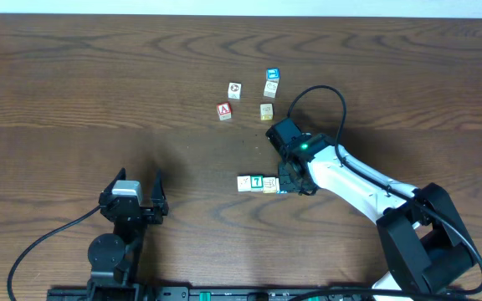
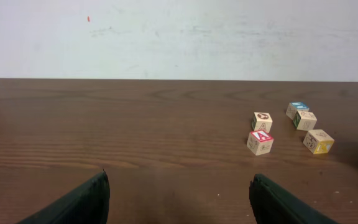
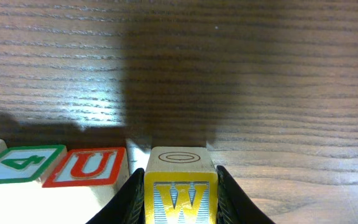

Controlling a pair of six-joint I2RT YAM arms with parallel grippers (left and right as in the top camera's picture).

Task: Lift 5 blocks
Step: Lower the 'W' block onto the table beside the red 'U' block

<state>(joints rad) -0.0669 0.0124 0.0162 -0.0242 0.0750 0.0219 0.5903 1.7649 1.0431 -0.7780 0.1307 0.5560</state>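
Note:
My right gripper [image 3: 179,173] is shut on a yellow "W" block [image 3: 180,190], which sits at the right end of a row. To its left in that row are a red "U" block [image 3: 92,166] and a green-marked block [image 3: 20,165]. From overhead the row [image 1: 257,182] lies mid-table, with the right gripper [image 1: 287,178] over its right end. Further back are a yellow block [image 1: 267,110], a cream block [image 1: 271,88] and a pale block [image 1: 234,89]. My left gripper [image 1: 132,191] stands open and empty at the near left, its jaws [image 2: 179,193] wide apart.
A red "A" cube [image 1: 223,110] and a blue-topped cube [image 1: 272,74] sit among the far blocks. They show in the left wrist view as the red "A" cube [image 2: 260,142] and blue-topped cube [image 2: 298,109]. A black cable [image 1: 325,96] loops behind the right arm.

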